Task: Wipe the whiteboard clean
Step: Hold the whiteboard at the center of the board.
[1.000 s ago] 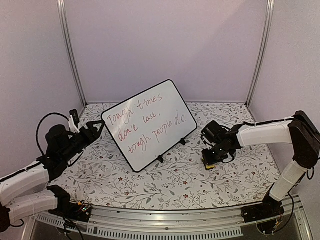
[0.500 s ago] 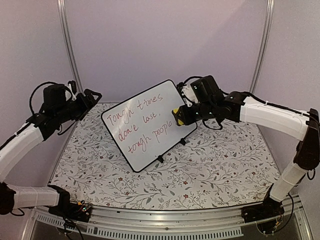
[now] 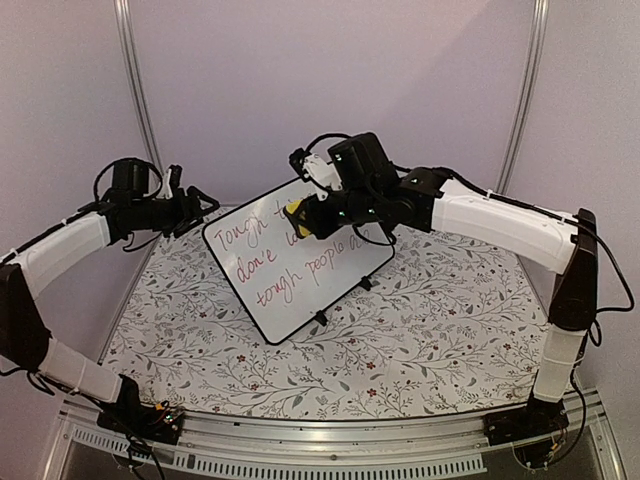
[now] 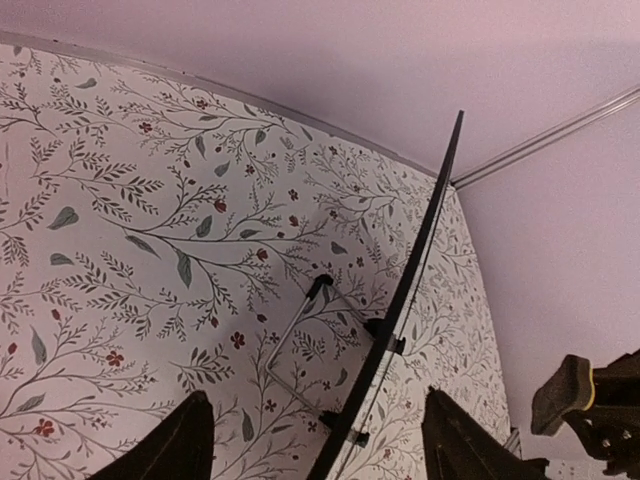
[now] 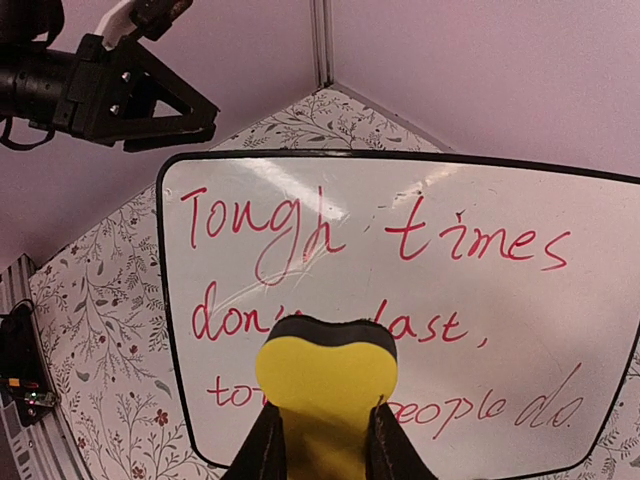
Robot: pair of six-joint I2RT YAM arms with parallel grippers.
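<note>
Our right pincer [image 5: 320,440], squeezed shut on a yellow eraser [image 5: 325,375], has just slid from the right edge of the whiteboard [image 3: 290,290] up to its top middle. Our left pincer [image 3: 198,207], fingers wide apart and holding nothing, has risen slightly near the top left corner. All the red words are still there, so we think the wiping is only starting. The whiteboard stands on its little feet on the desk [image 3: 430,330], leaning back. Its face looks toward the near right, and its long side runs from near left to far right.
</note>
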